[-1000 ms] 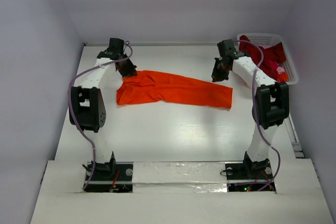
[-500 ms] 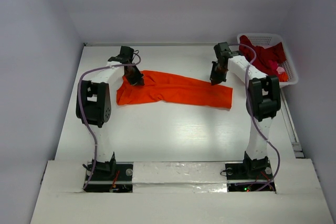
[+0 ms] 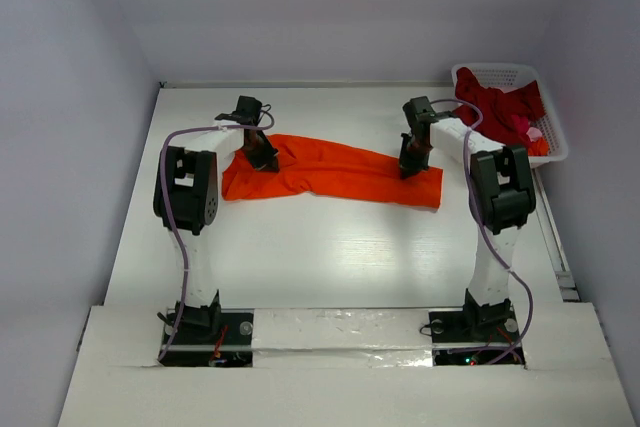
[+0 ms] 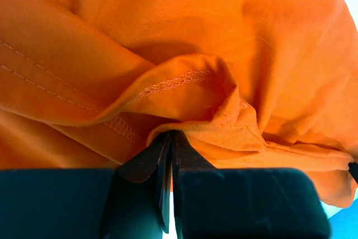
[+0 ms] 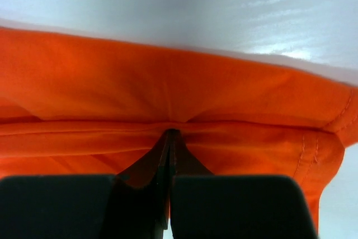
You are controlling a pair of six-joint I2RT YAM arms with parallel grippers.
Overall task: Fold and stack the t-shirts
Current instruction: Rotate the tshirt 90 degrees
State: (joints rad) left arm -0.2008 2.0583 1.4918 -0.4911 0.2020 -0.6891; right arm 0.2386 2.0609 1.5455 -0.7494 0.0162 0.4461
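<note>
Left claw (image 4: 170,132) and right claw (image 5: 170,131) were each pinched shut on the orange t-shirt (image 3: 330,172).
The shirt lay long from side to side between them, one claw by each end, flat on the white bench (image 3: 330,257). To the shirt's right, the basket (image 3: 556,137) held the dark red t-shirts (image 3: 495,107).

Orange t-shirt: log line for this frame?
orange t-shirt: spread on table | left gripper: shut on it | right gripper: shut on it

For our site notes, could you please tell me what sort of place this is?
Probably a lab robot cell, not a home: bare white walls box in a white table, and the left arm and right arm are bolted at its near edge.
</note>
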